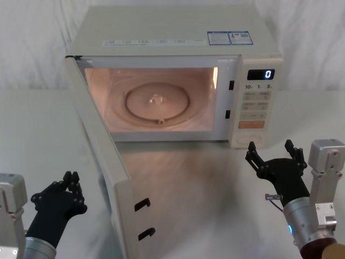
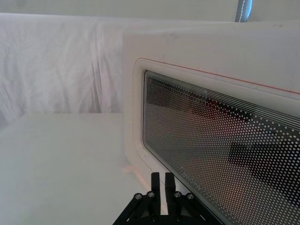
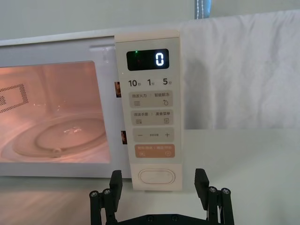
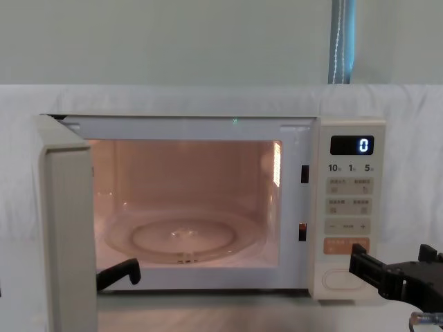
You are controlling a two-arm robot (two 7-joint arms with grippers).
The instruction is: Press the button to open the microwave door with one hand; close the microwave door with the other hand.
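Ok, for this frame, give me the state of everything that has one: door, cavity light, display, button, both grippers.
microwave door: swung wide open, hinged on the left
microwave cavity light: on, glass turntable bare
display: lit, reads 0
button: not being touched
right gripper: open, just in front of the control panel
left gripper: shut, low beside the door's outer face

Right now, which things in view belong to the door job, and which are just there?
Job:
- microwave
- microwave door, swung open
- button
- right gripper, fingers open, before the panel
- left gripper, fingers shut, outside the door

Just there:
- glass turntable
- orange key
- display reading 0
- white cloth
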